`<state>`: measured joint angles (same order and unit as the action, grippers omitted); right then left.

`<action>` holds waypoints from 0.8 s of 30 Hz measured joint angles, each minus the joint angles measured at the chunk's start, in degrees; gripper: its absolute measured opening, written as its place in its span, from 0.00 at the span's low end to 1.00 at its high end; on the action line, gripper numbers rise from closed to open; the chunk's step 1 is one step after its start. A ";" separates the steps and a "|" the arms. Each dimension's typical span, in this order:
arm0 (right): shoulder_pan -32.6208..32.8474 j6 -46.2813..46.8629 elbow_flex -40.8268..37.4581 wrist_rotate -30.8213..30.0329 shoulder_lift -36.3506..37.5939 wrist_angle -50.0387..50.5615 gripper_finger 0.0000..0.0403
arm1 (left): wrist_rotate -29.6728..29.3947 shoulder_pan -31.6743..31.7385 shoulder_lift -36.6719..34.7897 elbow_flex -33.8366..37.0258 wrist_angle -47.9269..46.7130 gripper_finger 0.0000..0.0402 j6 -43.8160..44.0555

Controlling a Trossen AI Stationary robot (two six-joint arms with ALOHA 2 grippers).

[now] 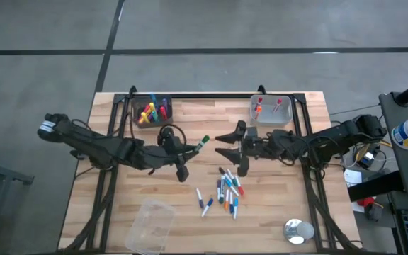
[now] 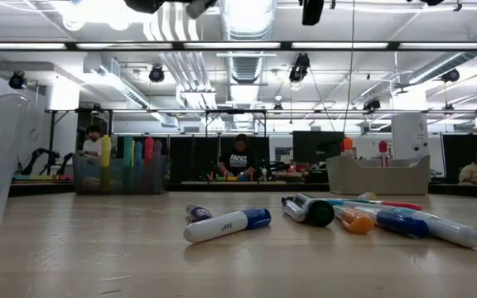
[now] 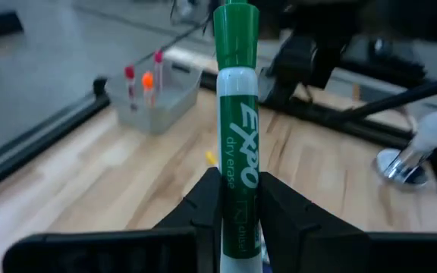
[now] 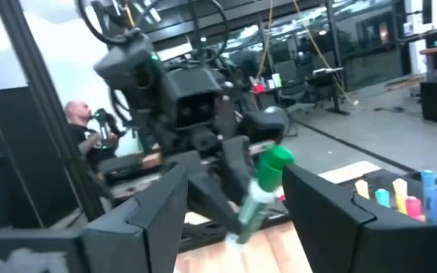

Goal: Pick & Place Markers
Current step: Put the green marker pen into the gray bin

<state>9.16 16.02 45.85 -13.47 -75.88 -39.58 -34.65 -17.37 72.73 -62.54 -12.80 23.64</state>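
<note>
My left tool [image 1: 192,151], mid-frame, is clamped on a green marker [image 3: 237,129] reading "EXPO dry erase", while my right tool [image 1: 227,147] stands apart facing it.

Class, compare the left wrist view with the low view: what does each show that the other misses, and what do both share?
Only the left wrist view shows the left gripper shut on an upright green-capped white Expo marker. Only the low view shows the loose capped markers lying on the wooden table, with people beyond. Both show the pale grey bin holding upright markers.
</note>
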 joint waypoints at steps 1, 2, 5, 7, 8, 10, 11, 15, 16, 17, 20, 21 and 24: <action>-0.24 0.01 0.40 0.01 -0.18 0.09 0.53 | 0.04 0.00 0.00 0.00 1.29 0.15 -1.10; -0.43 0.05 0.85 -0.01 -0.46 0.13 0.52 | 0.08 0.00 0.00 0.00 2.87 0.15 -2.33; -0.72 -1.20 2.41 0.00 -1.30 0.05 0.51 | 0.66 0.05 0.00 0.00 7.00 0.15 -5.27; -0.72 -2.31 3.58 0.01 -2.05 -0.04 0.51 | 0.73 0.06 0.00 0.00 8.93 0.15 -7.23; -0.72 -2.99 3.96 0.04 -2.09 0.02 0.50 | 0.76 0.04 0.00 0.00 9.75 0.15 -7.80; -0.70 -3.92 5.04 0.07 -2.12 0.11 0.50 | 0.94 0.04 0.00 0.00 11.35 0.15 -8.80; -0.72 -4.34 5.63 0.09 -2.21 -0.16 0.50 | 1.10 0.06 0.00 0.00 11.82 0.15 -9.05; -0.76 -6.00 7.18 0.29 -2.40 0.37 0.50 | 1.56 0.17 0.00 0.00 12.91 0.15 -9.47; -0.76 -6.33 7.44 0.32 -2.40 0.44 0.50 | 1.75 0.17 0.00 0.00 13.44 0.15 -9.86; -0.76 -6.37 7.80 0.34 -2.40 0.36 0.50 | 1.84 0.17 0.00 0.00 13.68 0.15 -10.20; -0.94 -6.42 8.34 0.52 -2.36 0.28 0.50 | 2.16 0.20 0.00 0.00 14.84 0.15 -10.88; -0.97 -6.40 8.39 0.52 -2.36 0.33 0.50 | 2.15 0.20 0.00 0.00 15.27 0.15 -11.31; -1.02 -6.61 8.52 0.53 -2.36 0.35 0.50 | 2.35 0.23 0.00 0.00 16.27 0.15 -12.10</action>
<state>8.14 9.41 54.37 -12.95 -78.24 -39.23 -32.31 -17.14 72.73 -62.54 3.48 11.54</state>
